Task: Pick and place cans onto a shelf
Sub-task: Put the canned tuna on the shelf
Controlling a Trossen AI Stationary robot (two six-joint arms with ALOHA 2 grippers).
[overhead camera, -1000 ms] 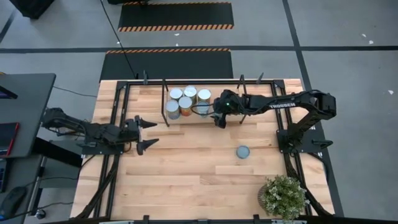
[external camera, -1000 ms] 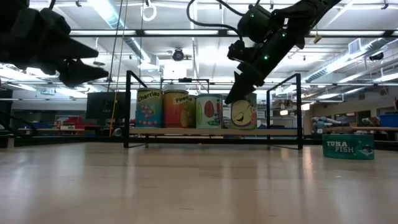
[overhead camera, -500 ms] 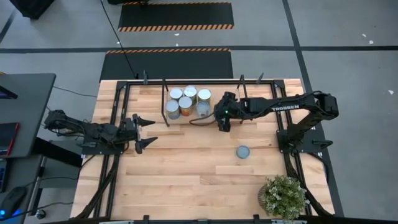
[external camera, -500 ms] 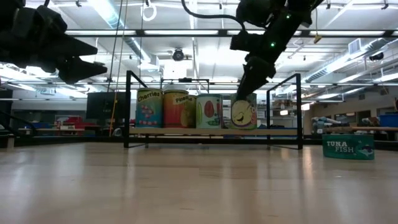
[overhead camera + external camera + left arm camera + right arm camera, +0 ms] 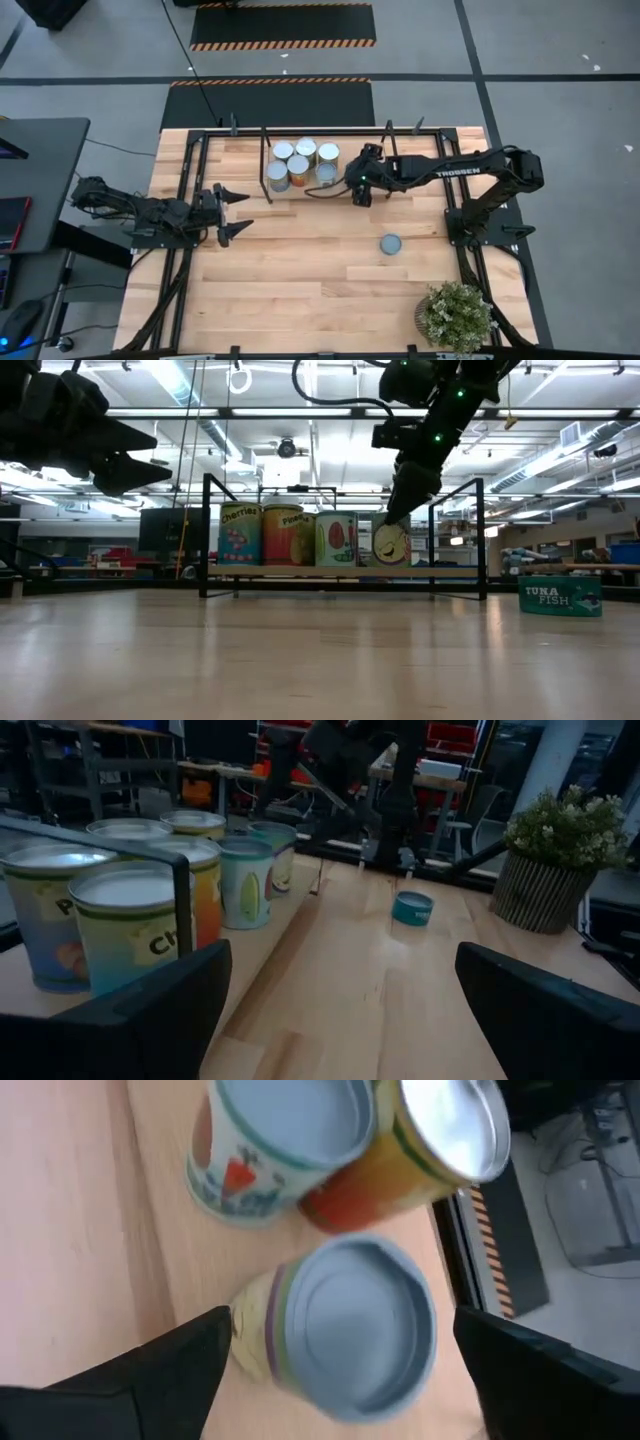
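Several cans (image 5: 298, 165) stand upright on the shelf (image 5: 348, 148), a light board in a black rod frame at the table's far middle. My right gripper (image 5: 358, 190) is open, just off the shelf's right-hand cans. Its fingers stand wide apart above the yellowish can with a bluish-grey top (image 5: 350, 1325), without touching it. In the low view, that can (image 5: 390, 545) rests on its base on the board. A flat teal tuna can (image 5: 390, 244) sits on the table nearer the front. My left gripper (image 5: 248, 212) is open and empty, left of the shelf.
A bushy potted plant (image 5: 457, 315) stands at the table's near right corner. The shelf's black rods (image 5: 205, 535) rise around the cans. Black frame rails run along the table's left and right sides. Bare table top lies between the shelf and the near edge.
My right gripper has risen a little and drawn off toward the table's right, away from the yellowish can, its fingers tipping more steeply downward. The can stays upright on the shelf.
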